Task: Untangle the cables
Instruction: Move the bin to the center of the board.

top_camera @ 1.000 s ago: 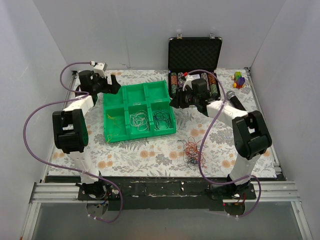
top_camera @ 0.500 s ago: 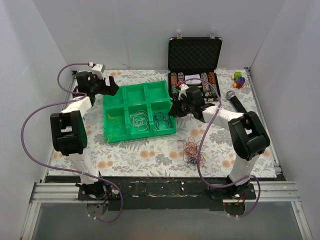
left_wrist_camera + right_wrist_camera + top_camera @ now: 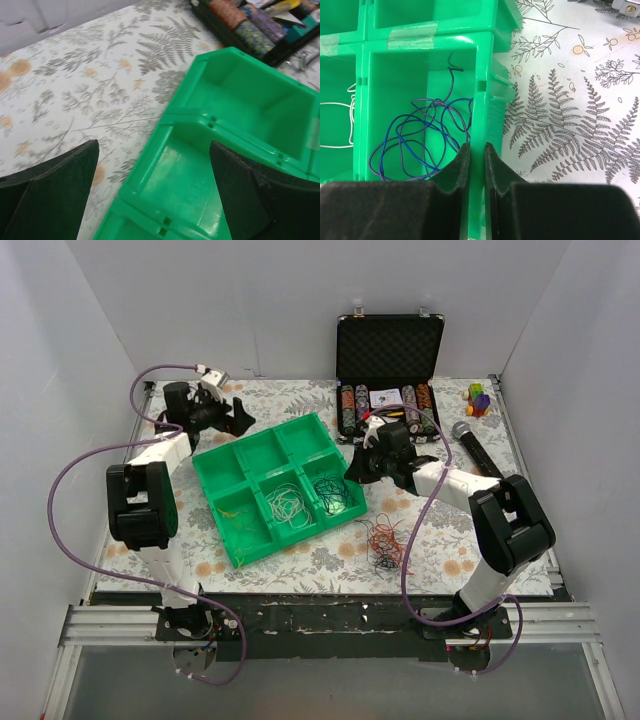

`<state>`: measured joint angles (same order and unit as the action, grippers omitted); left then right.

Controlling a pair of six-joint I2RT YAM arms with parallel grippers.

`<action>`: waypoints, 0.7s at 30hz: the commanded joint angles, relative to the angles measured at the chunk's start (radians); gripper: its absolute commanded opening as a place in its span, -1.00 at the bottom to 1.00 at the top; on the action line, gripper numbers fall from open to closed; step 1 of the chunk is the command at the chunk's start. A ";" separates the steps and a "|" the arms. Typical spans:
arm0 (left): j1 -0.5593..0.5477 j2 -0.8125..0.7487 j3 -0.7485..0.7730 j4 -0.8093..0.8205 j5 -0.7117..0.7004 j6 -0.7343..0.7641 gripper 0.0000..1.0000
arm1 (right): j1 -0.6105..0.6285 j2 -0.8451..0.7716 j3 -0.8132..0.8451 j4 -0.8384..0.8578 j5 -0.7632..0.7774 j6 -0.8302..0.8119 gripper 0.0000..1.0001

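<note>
Right gripper (image 3: 476, 150) nearly closed, pads pinching outer wall of green tray (image 3: 482, 85), beside compartment holding blue cables (image 3: 405, 135). Left gripper (image 3: 154, 147) spread wide, holding nothing, above tray's far corner. White cable (image 3: 340, 105) cut off at frame edge. Red-orange tangle (image 3: 383, 540) loose on floral tablecloth (image 3: 300, 552) — single strands hard to separate. Plain white walls around.

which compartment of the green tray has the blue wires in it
The right-end compartment in the near row of the green tray. The right gripper pinches its outer wall. It holds the blue wires; the one beside it holds white wires.
</note>
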<state>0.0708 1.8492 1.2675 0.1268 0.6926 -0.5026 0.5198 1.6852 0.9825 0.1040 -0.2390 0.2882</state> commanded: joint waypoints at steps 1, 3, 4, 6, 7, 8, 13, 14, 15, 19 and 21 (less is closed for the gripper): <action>-0.095 -0.038 0.041 -0.058 0.136 0.104 0.85 | 0.016 -0.030 -0.021 -0.056 0.006 -0.009 -0.84; -0.147 -0.030 0.061 -0.091 0.177 0.165 0.85 | 0.017 -0.042 -0.027 -0.064 0.004 0.011 -0.57; -0.167 -0.024 0.073 -0.102 0.195 0.188 0.85 | 0.019 -0.050 -0.033 -0.070 0.003 0.017 -0.50; -0.210 0.001 0.108 -0.156 0.237 0.243 0.85 | 0.019 -0.074 -0.050 -0.072 0.001 0.034 -0.45; -0.227 0.013 0.121 -0.162 0.251 0.260 0.85 | 0.020 -0.085 -0.059 -0.072 -0.002 0.038 -0.42; -0.244 0.022 0.128 -0.165 0.264 0.275 0.85 | 0.020 -0.097 -0.068 -0.073 -0.005 0.042 -0.37; -0.315 0.090 0.190 -0.193 0.352 0.364 0.85 | 0.014 -0.153 -0.079 -0.093 0.021 0.032 -0.14; -0.327 0.103 0.202 -0.216 0.373 0.395 0.84 | 0.011 -0.162 -0.079 -0.098 0.021 0.029 -0.10; -0.333 0.113 0.214 -0.246 0.398 0.438 0.83 | 0.008 -0.170 -0.080 -0.102 0.024 0.023 -0.07; -0.362 0.142 0.253 -0.407 0.493 0.659 0.82 | -0.004 -0.190 -0.103 -0.098 0.020 0.016 -0.07; -0.376 0.154 0.274 -0.499 0.519 0.775 0.82 | -0.009 -0.196 -0.117 -0.087 0.017 0.016 -0.08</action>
<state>-0.2817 2.0048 1.4799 -0.1692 1.0912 0.0032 0.5243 1.5192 0.8955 0.0017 -0.2199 0.3138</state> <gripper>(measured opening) 0.913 0.465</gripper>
